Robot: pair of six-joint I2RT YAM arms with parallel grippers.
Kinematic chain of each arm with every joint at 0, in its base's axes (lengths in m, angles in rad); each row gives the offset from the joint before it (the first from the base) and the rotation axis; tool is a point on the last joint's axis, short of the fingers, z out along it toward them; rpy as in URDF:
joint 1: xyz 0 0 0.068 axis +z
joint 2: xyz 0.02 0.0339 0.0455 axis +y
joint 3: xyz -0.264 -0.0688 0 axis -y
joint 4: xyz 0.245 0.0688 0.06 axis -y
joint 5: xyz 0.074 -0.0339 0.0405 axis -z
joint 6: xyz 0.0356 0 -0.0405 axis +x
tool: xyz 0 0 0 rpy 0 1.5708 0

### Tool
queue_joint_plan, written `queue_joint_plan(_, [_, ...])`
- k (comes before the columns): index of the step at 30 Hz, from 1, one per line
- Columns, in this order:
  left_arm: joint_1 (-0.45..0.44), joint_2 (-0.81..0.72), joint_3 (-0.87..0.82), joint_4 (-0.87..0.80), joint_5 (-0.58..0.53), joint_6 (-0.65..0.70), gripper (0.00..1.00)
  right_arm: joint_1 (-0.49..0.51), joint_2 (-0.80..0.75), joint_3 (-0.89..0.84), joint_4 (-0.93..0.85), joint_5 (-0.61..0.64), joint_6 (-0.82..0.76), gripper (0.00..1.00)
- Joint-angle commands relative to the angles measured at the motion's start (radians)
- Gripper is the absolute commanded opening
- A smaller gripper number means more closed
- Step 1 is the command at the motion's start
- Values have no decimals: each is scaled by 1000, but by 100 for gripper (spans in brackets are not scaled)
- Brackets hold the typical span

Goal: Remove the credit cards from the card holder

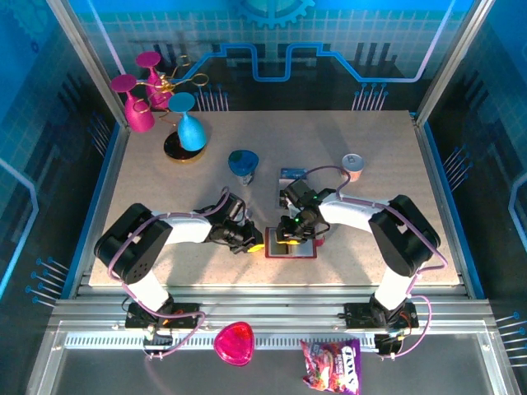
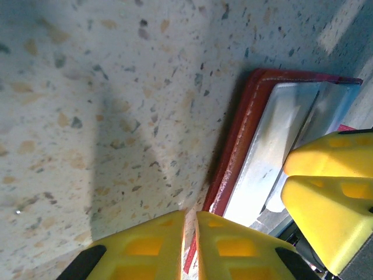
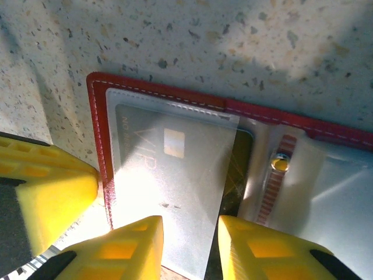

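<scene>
- From above: card holder (image 1: 306,254) spread open on the table (image 1: 165,189), close to the near edge and between the two arms.
- Left gripper (image 1: 253,243) down at the holder's left edge. Right gripper (image 1: 290,239) directly over the open holder, hiding part of it.
- Farther back, well apart from the holder: a blue and grey box-like item on the table.
- Left wrist: yellow fingers (image 2: 145,248) clenched, only the thinnest slit between them and nothing seen pinched.
- Tips just beside the holder's dark red rim (image 2: 238,143), probably to pin it down. Cannot tell whether actually touching.
- To the right in the same view: the pale grey pocket (image 2: 265,151), with the right gripper's fingers (image 2: 326,210) close above it.
- Right wrist: jaws parted, one finger to each side above the near part of the clear pocket (image 3: 145,128). Nothing clamped, as far as can be made out.
- Inside that pocket: a dark credit card (image 3: 240,166) with a pale chip, mostly under the plastic, one strip uncovered toward the little snap (image 3: 281,165).
- At the left of the same view: one of the left gripper's fingers (image 3: 46,192), just beside the holder's corner.
- Progress, as a judgement: still early, with no card seen out and one still sleeved.
- Left to do: catch the dark card's exposed edge, slide it free of the pocket, lay it on the table.
- Impossible to say whether the other pockets hide anything more.
</scene>
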Motion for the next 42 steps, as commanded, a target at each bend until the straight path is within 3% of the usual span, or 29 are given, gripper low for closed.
queue_joint_plan(1, [9,26,0,-111,-52,20,14,9,-29,22,-52,27,-18,31])
queue_joint_plan(9, [6,-24,42,-114,-36,6,13,9,-44,22,-52,18,-15,30])
queue_joint_plan(19, [-70,23,137,-124,-28,-1,12,-2,-75,0,-28,1,0,30])
queue_joint_plan(29, [-73,78,98,-122,-57,18,11,-12,-85,-21,-12,-6,8,29])
queue_joint_plan(42, [-47,37,37,-139,-76,34,11,-12,-27,-29,63,-80,31,29])
